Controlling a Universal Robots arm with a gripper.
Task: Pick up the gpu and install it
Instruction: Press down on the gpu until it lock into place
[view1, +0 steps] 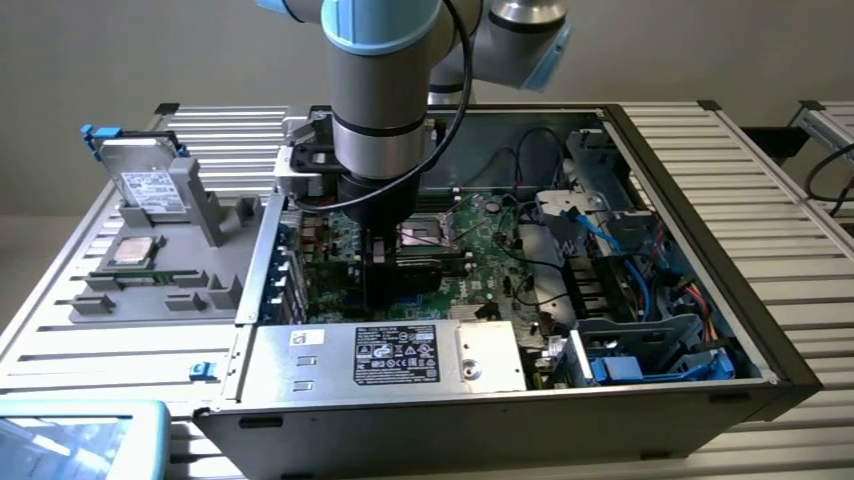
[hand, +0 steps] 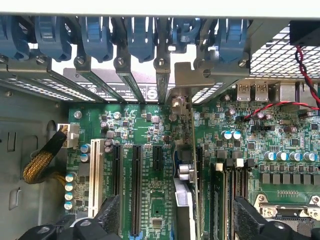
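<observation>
The gpu (hand: 192, 165) stands edge-on in a slot of the large green motherboard (hand: 145, 150), its silver bracket (hand: 176, 102) up against the case's rear wall. My gripper (hand: 180, 220) is open. Its black fingers (hand: 107, 217) sit well apart on either side of the card and touch nothing. In the exterior view the gripper (view1: 387, 270) reaches straight down into the open computer case (view1: 667, 130), over the motherboard (view1: 494, 250), and covers the card.
A grey tray (view1: 227, 270) at the exterior view's left holds a hard drive (view1: 150, 185), a processor (view1: 134, 250) and a memory stick (view1: 140, 277). A labelled metal box (view1: 387, 355) lies along the case's near edge. Blue cables (view1: 627, 260) crowd its right side. Blue slot latches (hand: 140, 35) line the rear wall.
</observation>
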